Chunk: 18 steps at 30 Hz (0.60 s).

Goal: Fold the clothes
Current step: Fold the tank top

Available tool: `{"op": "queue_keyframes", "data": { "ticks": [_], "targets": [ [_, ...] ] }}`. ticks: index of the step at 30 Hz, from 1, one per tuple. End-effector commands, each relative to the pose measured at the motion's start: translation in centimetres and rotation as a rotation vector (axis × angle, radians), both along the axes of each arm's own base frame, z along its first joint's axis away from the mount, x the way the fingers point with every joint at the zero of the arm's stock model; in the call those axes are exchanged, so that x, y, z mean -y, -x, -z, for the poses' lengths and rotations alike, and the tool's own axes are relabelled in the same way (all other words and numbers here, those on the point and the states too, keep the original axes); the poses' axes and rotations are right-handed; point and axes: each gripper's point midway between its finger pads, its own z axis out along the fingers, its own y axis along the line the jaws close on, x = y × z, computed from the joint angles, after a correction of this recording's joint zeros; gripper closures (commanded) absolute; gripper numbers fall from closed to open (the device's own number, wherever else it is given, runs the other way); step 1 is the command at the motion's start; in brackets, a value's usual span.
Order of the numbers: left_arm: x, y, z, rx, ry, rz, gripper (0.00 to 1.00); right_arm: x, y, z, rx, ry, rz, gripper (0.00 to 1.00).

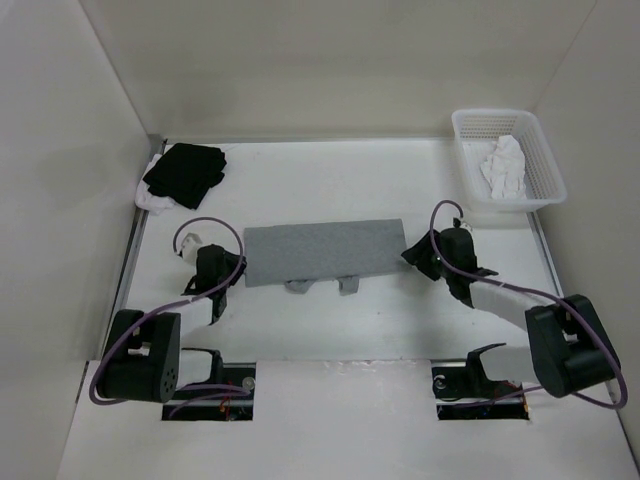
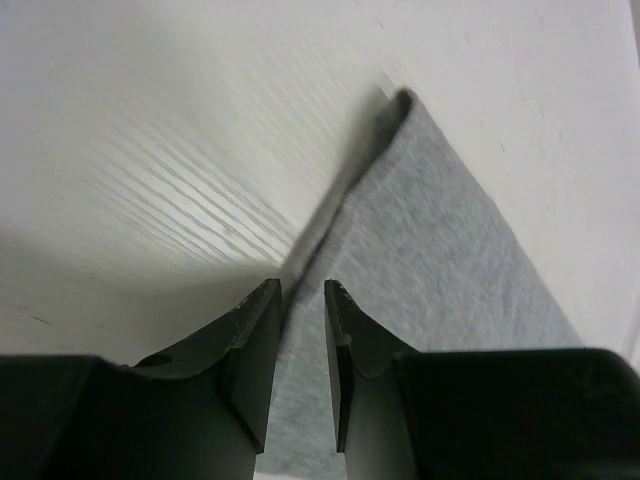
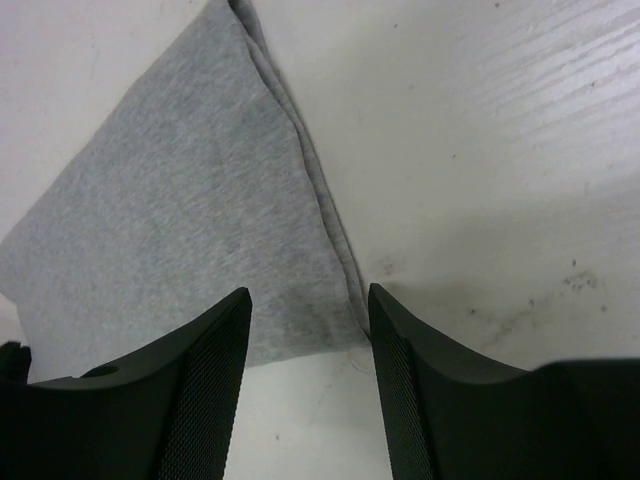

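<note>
The clothes (image 1: 322, 252) are one light grey garment, lying as a folded wide strip in the middle of the table, with two small flaps sticking out under its near edge. My left gripper (image 1: 240, 266) is at the strip's left end. In the left wrist view its jaws (image 2: 302, 285) stand narrow, with the edge of the grey fabric (image 2: 440, 250) below them. My right gripper (image 1: 412, 253) is at the strip's right end. In the right wrist view it (image 3: 308, 292) stands open over the garment's near corner (image 3: 170, 190), with nothing held.
A black garment (image 1: 185, 172) lies on a white one (image 1: 152, 200) at the back left corner. A white basket (image 1: 507, 155) holding white cloth (image 1: 503, 165) stands at the back right. Walls enclose the table on three sides.
</note>
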Motion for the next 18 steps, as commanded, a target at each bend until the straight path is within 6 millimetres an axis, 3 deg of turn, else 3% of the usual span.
{"op": "queue_keyframes", "data": {
  "ticks": [1, 3, 6, 10, 15, 18],
  "targets": [
    [-1.8, -1.5, -1.4, 0.055, -0.014, -0.026, 0.77, 0.0, 0.5, -1.2, 0.050, 0.009, -0.016, 0.43],
    [-2.4, -2.2, -1.9, 0.065, -0.002, -0.047, 0.77, -0.2, 0.5, -1.3, 0.050, 0.006, -0.026, 0.42],
    [-1.1, -3.0, -4.2, 0.137, 0.017, -0.011, 0.78, -0.5, -0.3, -1.1, 0.043, 0.004, -0.028, 0.42],
    [-1.4, -3.4, -6.1, 0.181, -0.013, -0.017, 0.77, -1.2, -1.6, -0.6, 0.022, 0.003, -0.041, 0.41],
    [0.9, -3.6, -7.2, 0.209, -0.009, 0.053, 0.77, -2.4, -2.2, 0.3, -0.005, -0.059, -0.052, 0.45],
    [2.1, -3.7, -7.5, 0.216, -0.003, 0.088, 0.77, -3.0, -2.5, 0.6, -0.014, -0.106, -0.047, 0.52]
  ]
}}
